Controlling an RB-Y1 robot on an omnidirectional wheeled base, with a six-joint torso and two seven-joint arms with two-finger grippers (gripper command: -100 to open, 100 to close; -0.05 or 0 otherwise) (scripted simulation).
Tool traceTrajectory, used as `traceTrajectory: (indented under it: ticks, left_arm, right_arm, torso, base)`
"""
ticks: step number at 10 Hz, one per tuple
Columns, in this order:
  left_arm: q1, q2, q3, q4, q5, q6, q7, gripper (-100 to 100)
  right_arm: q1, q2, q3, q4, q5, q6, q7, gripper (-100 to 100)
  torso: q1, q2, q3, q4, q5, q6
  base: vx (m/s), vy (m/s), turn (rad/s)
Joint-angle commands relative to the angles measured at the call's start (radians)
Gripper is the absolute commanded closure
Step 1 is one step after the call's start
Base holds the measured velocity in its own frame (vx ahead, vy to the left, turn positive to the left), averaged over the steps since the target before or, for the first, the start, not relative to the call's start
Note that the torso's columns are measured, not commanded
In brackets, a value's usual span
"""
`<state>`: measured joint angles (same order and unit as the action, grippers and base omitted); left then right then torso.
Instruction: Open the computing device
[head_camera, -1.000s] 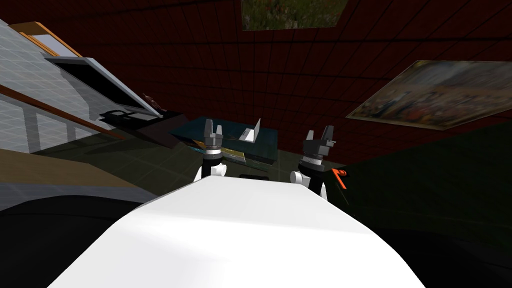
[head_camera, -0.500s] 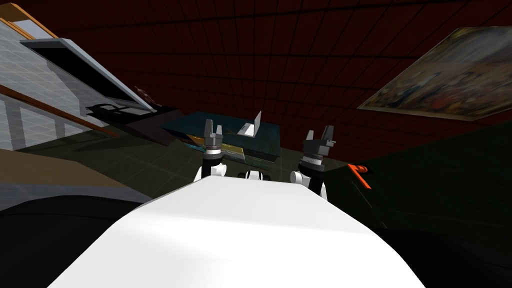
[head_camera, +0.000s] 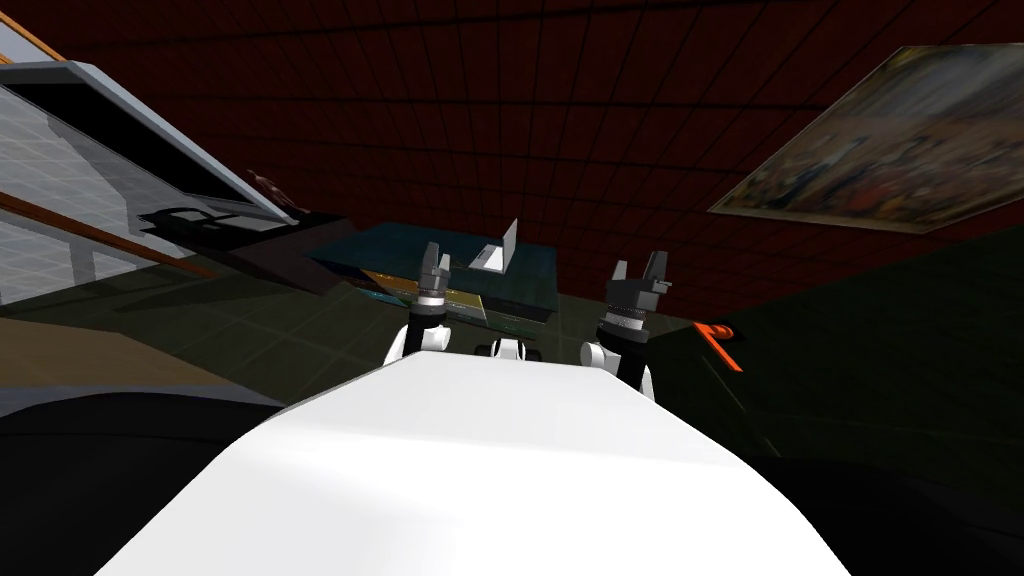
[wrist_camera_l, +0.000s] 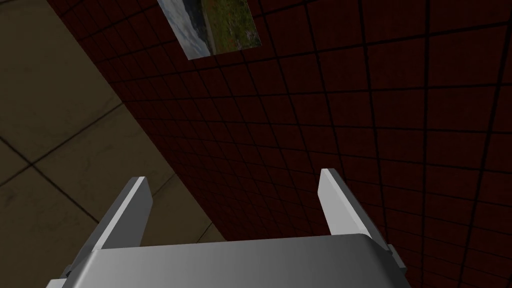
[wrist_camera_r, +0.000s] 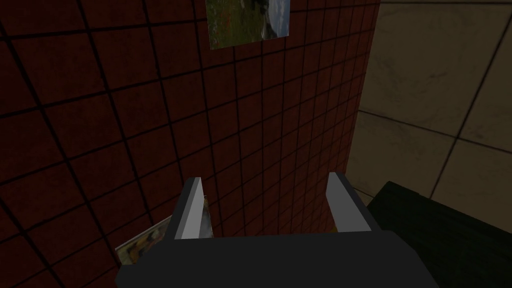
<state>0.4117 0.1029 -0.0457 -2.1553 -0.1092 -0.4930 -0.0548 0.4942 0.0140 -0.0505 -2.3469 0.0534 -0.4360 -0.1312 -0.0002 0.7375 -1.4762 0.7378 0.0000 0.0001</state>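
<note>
The left gripper (head_camera: 433, 262) stands with its two blades spread wide and nothing between them. Over the last second it has tipped over toward the laptop (head_camera: 497, 254), where it stood straighter before. The right gripper (head_camera: 640, 272), on the far side of the laptop from it, is just as open and just as empty, and it has kept its pose. The whole head view has also slid and rolled, which is my own turning rather than any move of the furniture. The laptop has not shifted on the dark teal table (head_camera: 532, 282), and its light grey lid stands at the same raised angle as before. I take this to mean the approach is under way but contact is not yet made, with the left arm looking like the one chosen to work the lid. How much gap in depth remains between the left gripper and the laptop cannot be told from here. The laptop is small and far off, so its hinge, its keys and the true angle of its lid are hard to read. The left forearm covers part of the table's near edge below the laptop, and the coloured strips lying there cannot be identified. A small orange object (head_camera: 716, 343), well to the right of the laptop beyond the right gripper, is too small to name.
</note>
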Motion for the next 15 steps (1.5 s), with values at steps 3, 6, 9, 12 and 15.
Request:
traceTrajectory:
  ticks: [3,6,9,12,15]
  left_arm:
    - [-0.057,0.027,0.025,0.079,-0.03,0.069,-0.025,-100]
    - [-0.099,0.031,0.041,0.137,-0.05,0.114,-0.043,-100]
    - [-0.139,0.03,0.056,0.192,-0.069,0.155,-0.059,-100]
    - [-0.185,0.024,0.073,0.256,-0.092,0.205,-0.078,-100]
    - [-0.217,0.023,0.086,0.302,-0.108,0.24,-0.091,-100]
  right_arm:
    - [0.0,0.0,0.0,0.0,0.0,0.0,0.0,0]
    - [0.0,0.0,0.0,0.0,0.0,0.0,0.0,0]
    - [0.0,0.0,0.0,0.0,0.0,0.0,0.0,0]
    - [0.0,0.0,0.0,0.0,0.0,0.0,0.0,0]
    - [0.0,0.0,0.0,0.0,0.0,0.0,0.0,0]
  torso:
    - [0.001,0.001,0.0,0.0,0.0,0.0]
    - [0.0,0.001,0.0,0.0,0.0,0.0]
    - [0.0,0.001,0.0,0.0,0.0,0.0]
    - [0.0,0.001,0.0,0.0,0.0,0.0]
    - [0.0,0.0,0.0,0.0,0.0,0.0]
  base:
    - [0.031,-0.039,-0.057]
    - [0.023,-0.031,-0.081]
    - [0.029,-0.032,-0.069]
    - [0.026,-0.037,-0.077]
    - [0.033,-0.039,-0.072]
